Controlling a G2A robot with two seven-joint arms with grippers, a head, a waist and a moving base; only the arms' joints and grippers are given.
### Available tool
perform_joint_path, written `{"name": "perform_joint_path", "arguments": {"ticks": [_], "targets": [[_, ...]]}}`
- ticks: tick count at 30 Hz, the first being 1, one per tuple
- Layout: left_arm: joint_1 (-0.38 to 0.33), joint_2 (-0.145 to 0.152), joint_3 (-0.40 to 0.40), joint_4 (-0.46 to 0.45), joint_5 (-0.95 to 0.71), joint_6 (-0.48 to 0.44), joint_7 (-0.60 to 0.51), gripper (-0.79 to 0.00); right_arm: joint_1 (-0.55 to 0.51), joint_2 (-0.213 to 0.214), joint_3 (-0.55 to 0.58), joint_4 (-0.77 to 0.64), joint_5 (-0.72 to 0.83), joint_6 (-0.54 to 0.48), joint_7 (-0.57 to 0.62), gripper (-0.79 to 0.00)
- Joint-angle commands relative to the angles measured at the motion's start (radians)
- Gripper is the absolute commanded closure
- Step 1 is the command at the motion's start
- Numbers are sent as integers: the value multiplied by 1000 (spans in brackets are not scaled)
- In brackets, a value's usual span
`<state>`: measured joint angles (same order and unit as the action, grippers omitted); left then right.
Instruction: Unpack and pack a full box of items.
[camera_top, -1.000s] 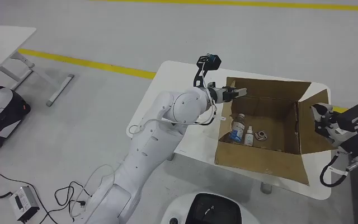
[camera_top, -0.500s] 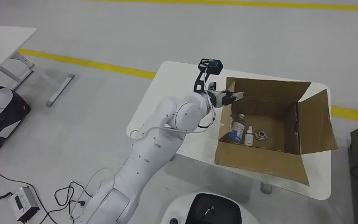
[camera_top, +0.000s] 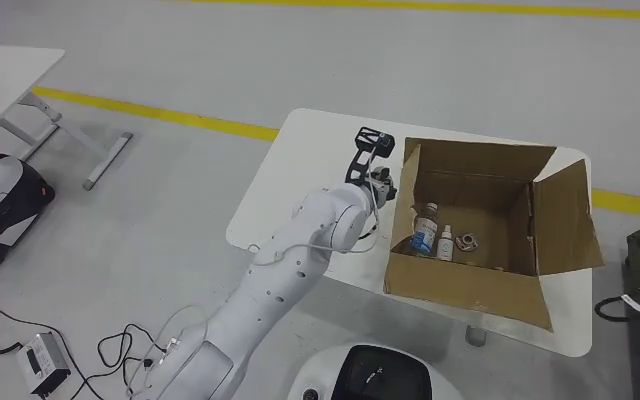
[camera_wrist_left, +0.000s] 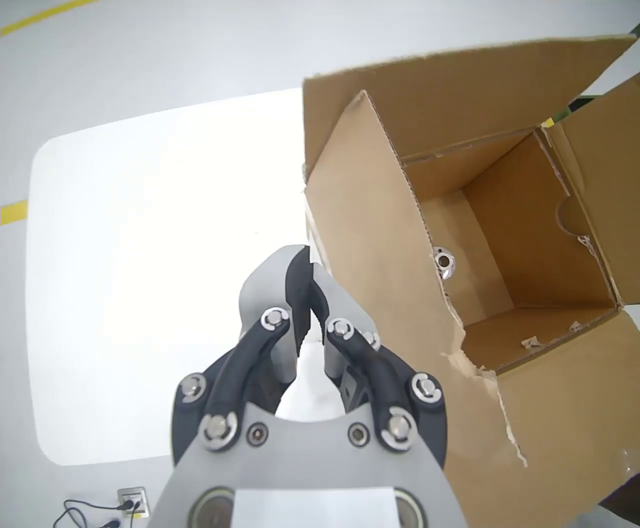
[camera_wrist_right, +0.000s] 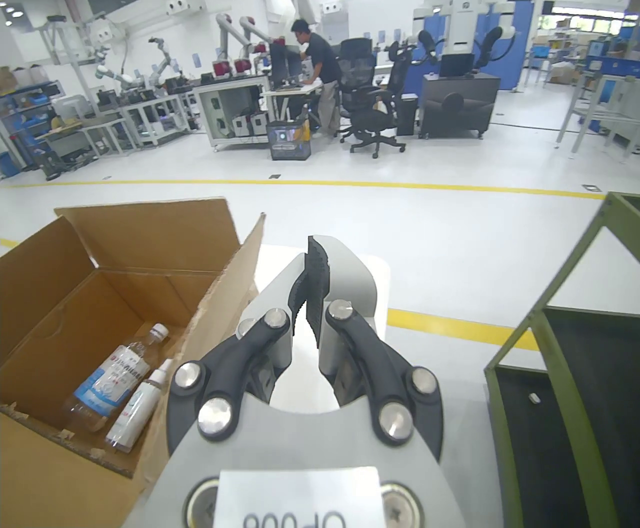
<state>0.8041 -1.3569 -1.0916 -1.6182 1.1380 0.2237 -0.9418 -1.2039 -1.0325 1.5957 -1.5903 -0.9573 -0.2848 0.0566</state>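
Now we log the open brown cardboard box (camera_top: 466, 286) on the white desk (camera_top: 300, 180). It holds a clear labelled plastic bottle (camera_top: 426, 228), a small white spray bottle (camera_top: 445, 243) and a small metal fitting (camera_top: 468, 241). Left jaws are together just beside its flap; right jaws are together too.

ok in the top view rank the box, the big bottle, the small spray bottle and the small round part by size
1. cardboard box
2. big bottle
3. small spray bottle and small round part: these look about alike, so they are not ranked.
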Motion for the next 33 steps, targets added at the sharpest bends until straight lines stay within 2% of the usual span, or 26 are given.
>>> {"name": "perform_joint_path", "arguments": {"ticks": [1, 12, 21, 27, 33], "targets": [[-17, -7, 24, 42, -20, -11, 16, 0, 22, -4, -37, 8, 0, -14, 6, 0], [-108, -48, 92, 204, -238, -81, 43, 0, 105, -19, -194, 55, -76, -111, 83, 0], [-153, -68, 133, 273, -268, -97, 69, 0, 138, -28, -244, 83, -97, -124, 99, 0], [-159, -72, 136, 279, -265, -102, 75, 0, 99, -25, -171, 24, -62, -94, -7, 0], [-156, -73, 128, 298, -272, -105, 70, 0, 21, -12, -8, -37, 3, -39, -54, 0]]}}
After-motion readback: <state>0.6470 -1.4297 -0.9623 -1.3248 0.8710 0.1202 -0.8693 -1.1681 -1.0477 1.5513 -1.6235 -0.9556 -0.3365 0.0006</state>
